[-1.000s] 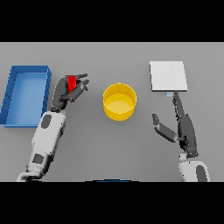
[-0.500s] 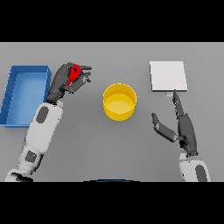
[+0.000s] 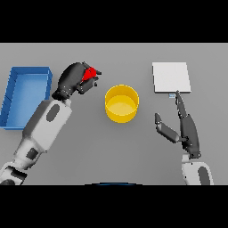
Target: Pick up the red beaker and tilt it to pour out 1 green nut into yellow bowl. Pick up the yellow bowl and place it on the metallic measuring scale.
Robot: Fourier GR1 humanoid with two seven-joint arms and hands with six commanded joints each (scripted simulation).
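- My left hand (image 3: 75, 80) grips the red beaker (image 3: 90, 73), raised left of the yellow bowl (image 3: 121, 103).
- My right hand (image 3: 185, 127) rests open near the measuring scale (image 3: 171, 77).
- Pouring step: next, I judge, carry beaker over the bowl and tilt.

I can read no text, number or brand anywhere on my feed. The metallic measuring scale (image 3: 171, 77), far right on the table, has a small panel at its near edge, but I cannot make out anything on it.
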